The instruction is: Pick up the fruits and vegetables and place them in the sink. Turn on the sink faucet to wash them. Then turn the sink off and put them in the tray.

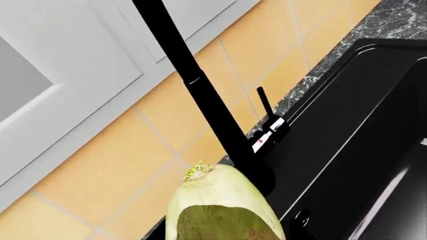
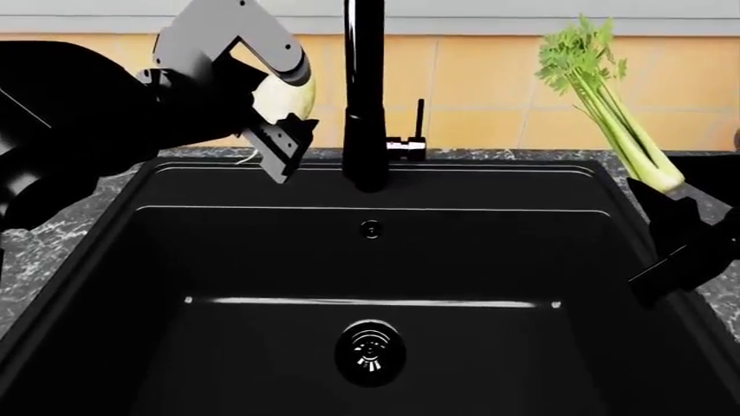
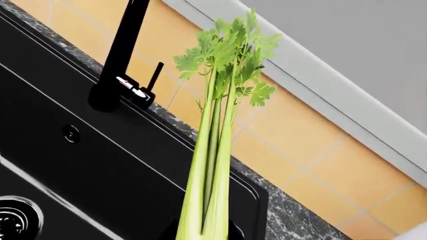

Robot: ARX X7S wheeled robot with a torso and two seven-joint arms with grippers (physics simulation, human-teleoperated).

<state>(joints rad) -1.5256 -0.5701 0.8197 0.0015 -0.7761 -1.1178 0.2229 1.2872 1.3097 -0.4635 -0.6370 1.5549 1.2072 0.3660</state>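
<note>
The sink (image 2: 173,260), a wide black basin, fills the lower part of the head view, with its round drain (image 2: 370,351) low in the middle of the floor and a small overflow hole (image 2: 370,229) on the back wall above it. Dark speckled counter (image 2: 52,238) runs beside the sink, and orange-tan wall tiles (image 2: 486,87) rise behind it. The faucet (image 2: 366,95) stands upright at the middle of the sink's back rim, a tall black column with a thin lever (image 2: 418,117) pointing up just beside it. The left gripper (image 2: 277,130) hangs above the sink's back-left corner, to the left of the faucet, closed around the bulb (image 2: 287,97); in the left wrist view the bulb's pale green skin and cut end sit just in front of the faucet base. The right gripper (image 2: 682,234) is over the sink's right rim and grips the celery (image 2: 613,113) at its pale base, so the stalk tilts up toward the tiles with its leafy top highest, well to the right of the faucet. Neither vegetable is down in the sink. No water shows at the faucet.
</note>
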